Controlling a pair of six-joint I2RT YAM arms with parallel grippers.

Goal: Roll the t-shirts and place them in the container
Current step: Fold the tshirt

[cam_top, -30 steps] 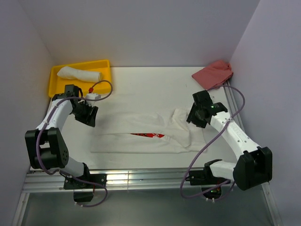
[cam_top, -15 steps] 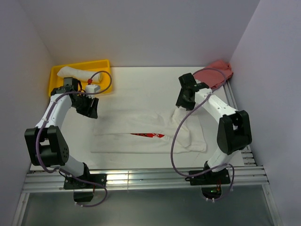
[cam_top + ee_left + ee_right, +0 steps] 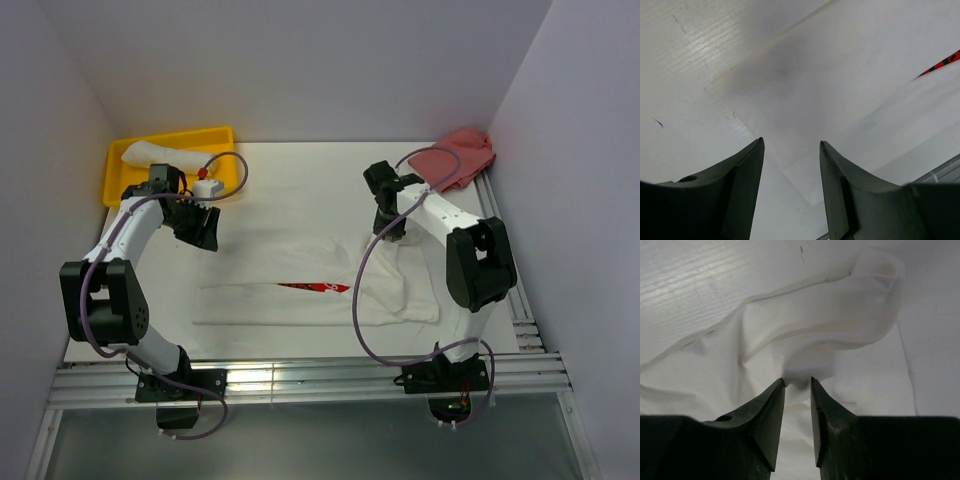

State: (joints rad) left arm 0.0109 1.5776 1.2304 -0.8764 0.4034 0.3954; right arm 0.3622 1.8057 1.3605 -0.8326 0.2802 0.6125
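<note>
A white t-shirt (image 3: 300, 300) lies folded into a long band across the table, its red print (image 3: 315, 287) showing at a fold. My left gripper (image 3: 206, 236) hovers open over the band's far left corner, and the wrist view shows that corner of the t-shirt (image 3: 840, 90) beyond the left gripper (image 3: 791, 142). My right gripper (image 3: 391, 230) is down on the rumpled far right end. There the right gripper (image 3: 797, 380) stands narrowly open astride a raised fold of the t-shirt (image 3: 830, 325). Another t-shirt (image 3: 160, 152) lies rolled in the yellow tray (image 3: 225, 135).
A crumpled red cloth (image 3: 455, 155) sits at the table's far right corner. The yellow tray is at the far left corner, just behind my left arm. Aluminium rails (image 3: 300, 380) run along the near edge. Walls close in on both sides.
My right gripper swung left and farther back onto the shirt's far right end, and its jaws narrowed around a fold. My left gripper shifted slightly right toward the shirt's far left corner.
</note>
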